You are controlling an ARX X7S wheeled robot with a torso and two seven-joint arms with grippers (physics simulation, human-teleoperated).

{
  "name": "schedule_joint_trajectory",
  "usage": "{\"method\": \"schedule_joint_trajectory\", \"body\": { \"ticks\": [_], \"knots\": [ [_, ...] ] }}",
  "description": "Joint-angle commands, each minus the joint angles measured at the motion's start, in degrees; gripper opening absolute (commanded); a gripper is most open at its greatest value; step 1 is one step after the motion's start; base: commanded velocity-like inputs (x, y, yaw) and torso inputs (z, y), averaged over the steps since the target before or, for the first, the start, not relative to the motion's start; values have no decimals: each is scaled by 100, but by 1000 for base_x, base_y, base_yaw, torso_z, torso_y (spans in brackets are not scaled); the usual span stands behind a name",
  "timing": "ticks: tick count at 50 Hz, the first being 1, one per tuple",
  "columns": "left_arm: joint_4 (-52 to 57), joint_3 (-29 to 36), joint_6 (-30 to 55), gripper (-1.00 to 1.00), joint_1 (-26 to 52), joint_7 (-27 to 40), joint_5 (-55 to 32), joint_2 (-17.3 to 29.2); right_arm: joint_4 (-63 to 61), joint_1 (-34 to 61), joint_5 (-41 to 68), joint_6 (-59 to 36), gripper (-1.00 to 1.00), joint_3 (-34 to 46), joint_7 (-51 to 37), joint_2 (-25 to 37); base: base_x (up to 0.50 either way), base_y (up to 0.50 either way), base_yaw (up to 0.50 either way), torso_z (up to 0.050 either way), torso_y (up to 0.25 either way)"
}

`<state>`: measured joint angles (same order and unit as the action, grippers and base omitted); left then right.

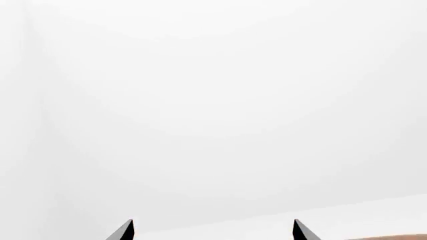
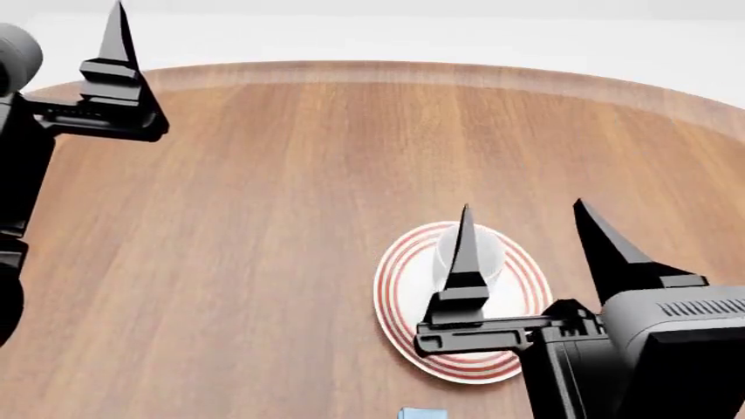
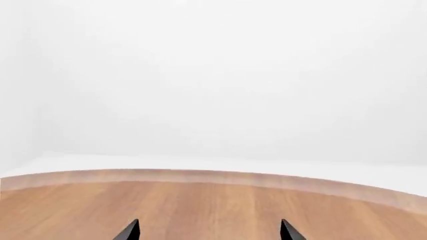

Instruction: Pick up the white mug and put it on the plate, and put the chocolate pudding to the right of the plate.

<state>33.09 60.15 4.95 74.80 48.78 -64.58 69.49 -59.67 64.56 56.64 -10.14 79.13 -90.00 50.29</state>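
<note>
The white mug (image 2: 490,254) stands on the plate (image 2: 402,288), a white round plate with red rings, in the head view. One finger of my right gripper (image 2: 522,208) partly hides the mug. That gripper hangs open above the plate's right side, with nothing between its fingers; its fingertips also stand apart in the right wrist view (image 3: 208,230). The chocolate pudding (image 2: 421,413) shows only as a light blue sliver at the bottom edge, near the plate's front. My left gripper (image 1: 213,230) is open and empty, raised at the far left; one finger (image 2: 117,52) shows in the head view.
The round wooden table (image 2: 256,218) spreads out to the left of and behind the plate. Its curved far edge (image 3: 220,176) meets a plain white background. The right arm's black body (image 2: 652,358) covers the lower right corner.
</note>
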Motion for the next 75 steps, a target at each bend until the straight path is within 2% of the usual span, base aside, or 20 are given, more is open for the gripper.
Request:
{"method": "schedule_joint_trajectory", "body": {
  "ticks": [1,3,6,12,27,36,45,51,75],
  "knots": [
    [4,-132,84,100,-3,-153,62,-130,-33,-494,947,-1180,100,-1330,1,-506,0,0,0,0,0],
    [-1,-133,83,100,-9,-163,57,-127,-33,-671,1207,-1531,100,-1641,0,-616,0,0,0,0,0],
    [12,-145,100,100,7,-161,37,-128,-33,-514,1355,-1711,100,-1637,0,-761,0,0,0,0,0],
    [44,-163,138,100,38,-162,14,-138,-33,-787,1467,-2091,100,-1725,0,-1035,0,0,0,0,0],
    [17,-151,134,100,-22,-191,17,-179,-33,-1996,2459,-3048,100,-3203,0,-1819,0,0,0,0,0],
    [23,-151,137,100,-44,-198,12,-206,-33,-2767,2929,-4255,100,-4306,0,-2720,0,0,0,0,0],
    [13,-155,103,100,-90,-216,7,-198,-33,-3416,3180,-5097,100,-5082,0,-3287,0,0,0,0,0],
    [3,-165,102,100,-95,-230,-11,-201,-33,-3736,3265,-5257,100,-5410,0,-3324,0,0,0,0,0],
    [4,-188,96,100,-140,-242,-38,-230,-33,-4810,3211,-5878,100,-5885,0,-3378,0,0,0,0,0]
  ]
}}
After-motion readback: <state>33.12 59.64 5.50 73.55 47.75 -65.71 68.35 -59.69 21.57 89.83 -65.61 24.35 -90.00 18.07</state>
